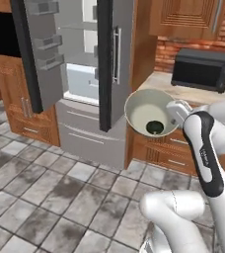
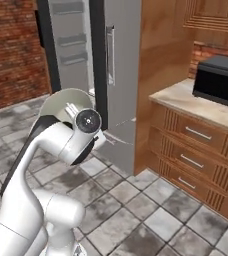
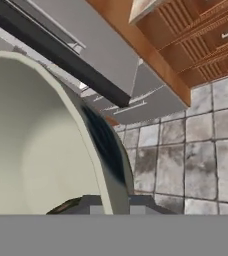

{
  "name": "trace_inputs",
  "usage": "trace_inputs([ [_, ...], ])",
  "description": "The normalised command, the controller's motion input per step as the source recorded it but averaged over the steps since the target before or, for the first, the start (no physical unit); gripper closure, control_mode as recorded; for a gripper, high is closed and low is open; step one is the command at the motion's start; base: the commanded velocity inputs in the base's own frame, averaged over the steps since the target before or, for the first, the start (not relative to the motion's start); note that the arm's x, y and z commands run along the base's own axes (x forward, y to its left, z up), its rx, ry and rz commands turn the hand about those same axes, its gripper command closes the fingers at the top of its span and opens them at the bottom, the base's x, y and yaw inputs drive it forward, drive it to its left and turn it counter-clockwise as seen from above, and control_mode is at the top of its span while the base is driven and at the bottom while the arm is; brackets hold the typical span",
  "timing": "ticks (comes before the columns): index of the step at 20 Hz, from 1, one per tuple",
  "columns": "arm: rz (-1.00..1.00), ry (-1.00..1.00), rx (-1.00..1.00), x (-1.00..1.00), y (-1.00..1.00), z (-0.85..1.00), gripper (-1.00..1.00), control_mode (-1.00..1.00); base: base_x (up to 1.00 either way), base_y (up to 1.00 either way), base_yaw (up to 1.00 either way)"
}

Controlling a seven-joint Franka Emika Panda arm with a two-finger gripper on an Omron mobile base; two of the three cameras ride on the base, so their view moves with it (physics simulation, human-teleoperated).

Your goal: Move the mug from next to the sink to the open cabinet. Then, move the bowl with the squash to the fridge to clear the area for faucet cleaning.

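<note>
The cream-white bowl (image 1: 146, 109) hangs in the air in front of the fridge (image 1: 115, 59), steeply tilted with its opening toward the left base camera. The dark green squash (image 1: 155, 127) lies low inside it. My gripper (image 1: 176, 111) is shut on the bowl's right rim. In the hand view the bowl (image 3: 36, 150) takes up the left half, with its rim running down between my gripper (image 3: 104, 204) tips. The fridge's left door (image 1: 39, 54) stands wide open, showing door shelves and the lit inside. In the right base view my arm partly hides the bowl (image 2: 63, 102). The mug, sink, faucet and open cabinet are out of view.
A black microwave (image 1: 202, 69) sits on the beige counter (image 1: 183, 91) right of the fridge, above wooden drawers (image 2: 196, 160). A wooden wall cabinet (image 1: 186, 17) hangs over it. The fridge's right door (image 2: 113, 60) is open too. Grey tiled floor (image 1: 45, 188) lies below.
</note>
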Motion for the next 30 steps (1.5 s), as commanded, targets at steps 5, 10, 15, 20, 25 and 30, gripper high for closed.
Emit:
trace_inputs([
  [5, 0.00, 0.00, 0.00, 0.00, 0.00, 0.00, 1.00, 1.00, 0.89, 1.00, 0.04],
  [10, 0.00, 0.00, 0.00, 0.00, 0.00, 0.00, 1.00, 1.00, 1.00, 1.00, 0.00],
  [15, 0.00, 0.00, 0.00, 0.00, 0.00, 0.00, 1.00, 1.00, 1.00, 1.00, -0.24],
  [20, 0.00, 0.00, 0.00, 0.00, 0.00, 0.00, 1.00, 1.00, 1.00, 1.00, -0.44],
  [25, 0.00, 0.00, 0.00, 0.00, 0.00, 0.00, 1.00, 1.00, 0.98, 0.76, -0.51],
  [30, 0.00, 0.00, 0.00, 0.00, 0.00, 0.00, 1.00, 1.00, 0.74, 0.28, -0.39],
])
